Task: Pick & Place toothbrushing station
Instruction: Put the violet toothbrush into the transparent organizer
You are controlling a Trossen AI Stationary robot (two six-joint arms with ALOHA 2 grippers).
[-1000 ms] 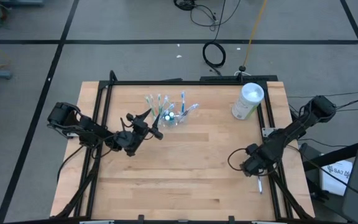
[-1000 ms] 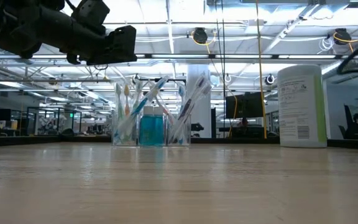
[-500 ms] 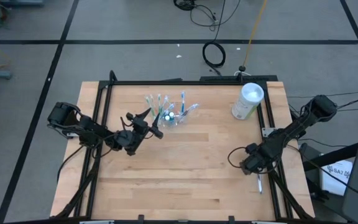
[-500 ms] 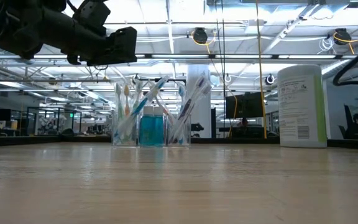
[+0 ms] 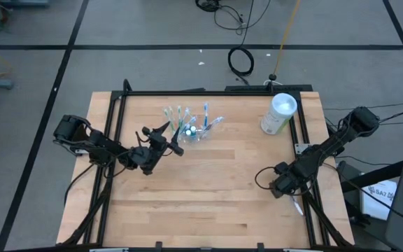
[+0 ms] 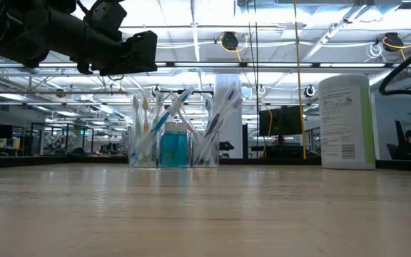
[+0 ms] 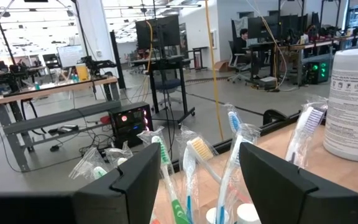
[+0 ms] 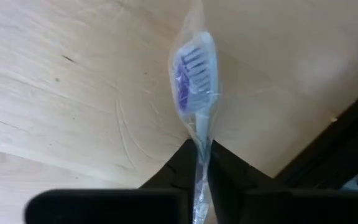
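The task seemed well advanced but not finished. Most toothbrushes [image 6: 152, 125] already stood in the clear plastic cup [image 5: 191, 130] near the far edge of the table [image 5: 208, 189], together with a teal tube [image 6: 174, 148] in the middle — this part looked done. One wrapped toothbrush [image 8: 196, 87] was not yet in the cup: the right gripper [image 8: 197, 163] held it tightly by the handle, fingers closed on it, low over the right side of the table near the black frame [image 5: 301, 150], well apart from the cup. I judged that this brush was left to be carried across and set down among the others.

The left gripper [image 7: 194, 177] hovered just beside the cup on its left side, above the table, with its fingers apart and nothing between them.

The held toothbrush was thin, with a white and violet head inside a clear crinkled wrapper. The brushes in the cup were also wrapped and leaned outward in different directions — white, blue and green ones. A taller white container [image 5: 280, 113] stood apart at the far right corner.
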